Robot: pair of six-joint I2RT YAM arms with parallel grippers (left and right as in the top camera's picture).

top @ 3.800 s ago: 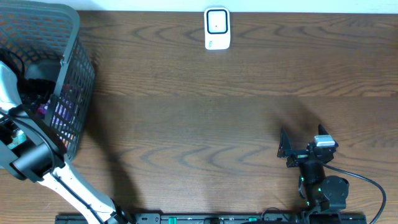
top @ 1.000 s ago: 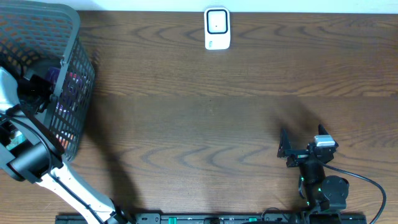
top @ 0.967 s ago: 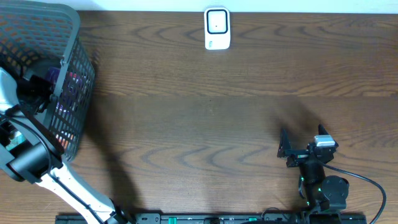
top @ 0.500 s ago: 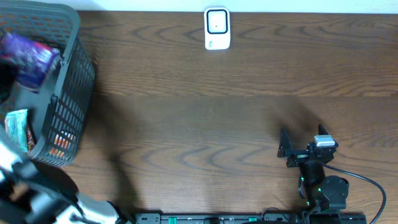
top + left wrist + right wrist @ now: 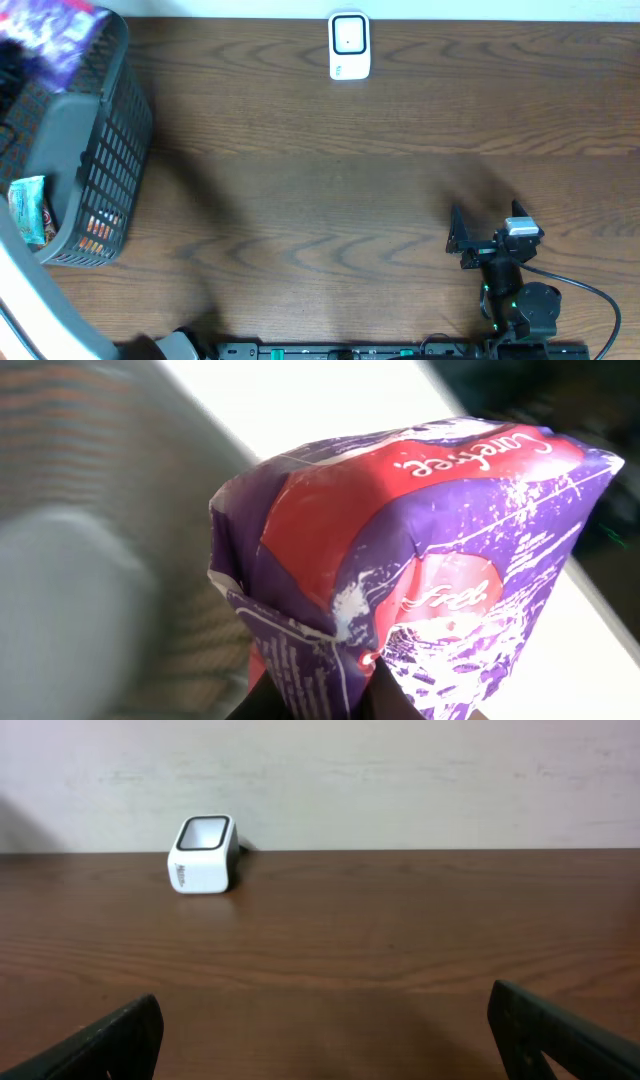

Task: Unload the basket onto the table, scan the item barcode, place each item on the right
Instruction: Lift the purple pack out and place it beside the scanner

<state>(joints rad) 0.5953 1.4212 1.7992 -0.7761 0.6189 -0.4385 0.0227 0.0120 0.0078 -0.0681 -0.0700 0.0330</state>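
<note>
My left fingers point(image 5: 400, 705) are clamped on the lower end of the purple pack point(image 5: 400, 560), which fills the wrist view. Its red panel carries script I read as "Carefree", though it is upside down and blurred, so I may be wrong. From overhead the pack hangs over the far rim of the basket point(image 5: 110, 150) at the far left corner of the bench point(image 5: 330, 200), and a teal packet point(image 5: 28, 208) lies inside the basket. My right fingers point(image 5: 100, 1040) stand wide apart, holding nothing, near the bench's near right edge. The white scanner point(image 5: 349, 45) sits mid far edge.
</note>
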